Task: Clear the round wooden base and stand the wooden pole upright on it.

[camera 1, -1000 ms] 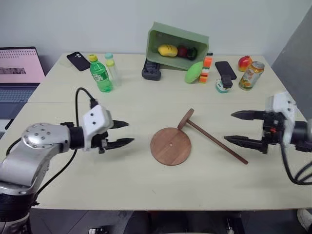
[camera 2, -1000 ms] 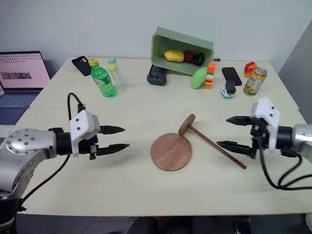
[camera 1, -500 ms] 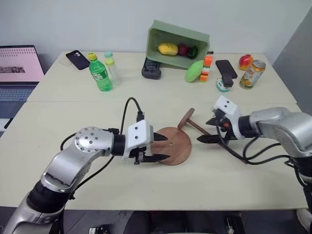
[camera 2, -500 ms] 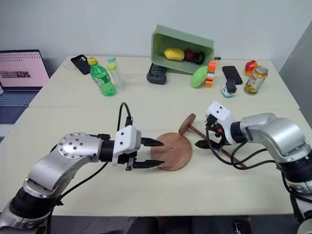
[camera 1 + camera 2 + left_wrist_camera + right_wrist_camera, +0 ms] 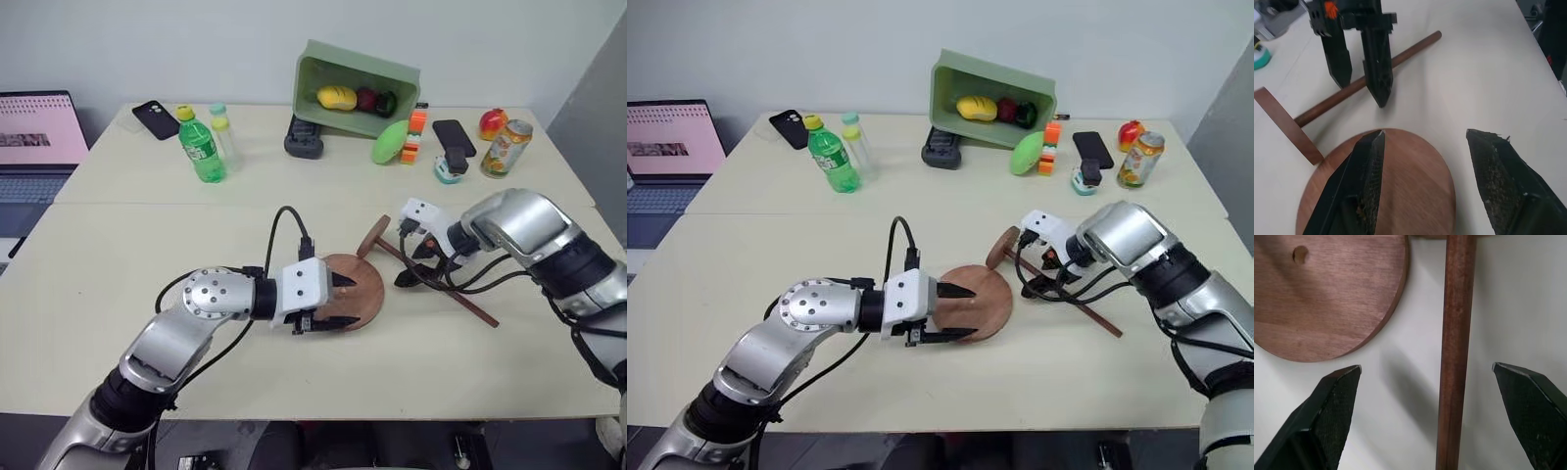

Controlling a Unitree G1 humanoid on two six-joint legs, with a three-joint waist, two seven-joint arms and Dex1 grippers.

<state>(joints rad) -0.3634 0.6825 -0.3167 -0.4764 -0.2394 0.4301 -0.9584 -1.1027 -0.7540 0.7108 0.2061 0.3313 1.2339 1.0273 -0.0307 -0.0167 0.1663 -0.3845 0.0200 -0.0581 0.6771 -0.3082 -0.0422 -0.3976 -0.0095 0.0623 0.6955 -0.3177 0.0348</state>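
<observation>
Both our grippers moved inward. Right gripper (image 5: 1430, 406) now open, straddling pole (image 5: 1454, 352) lying right of base (image 5: 351, 291). Left gripper (image 5: 1435, 176) open, fingers over base's near-left edge.

No text, label, brand, number or sign can be read. The laptop (image 5: 37, 137), well off to the outer side of the left gripper (image 5: 343, 301), shows a pink screen with a dark band of marks too small to make out. The green bottle (image 5: 201, 149) and the can (image 5: 506, 150) carry printed wrappers, but their lettering is not legible.
</observation>
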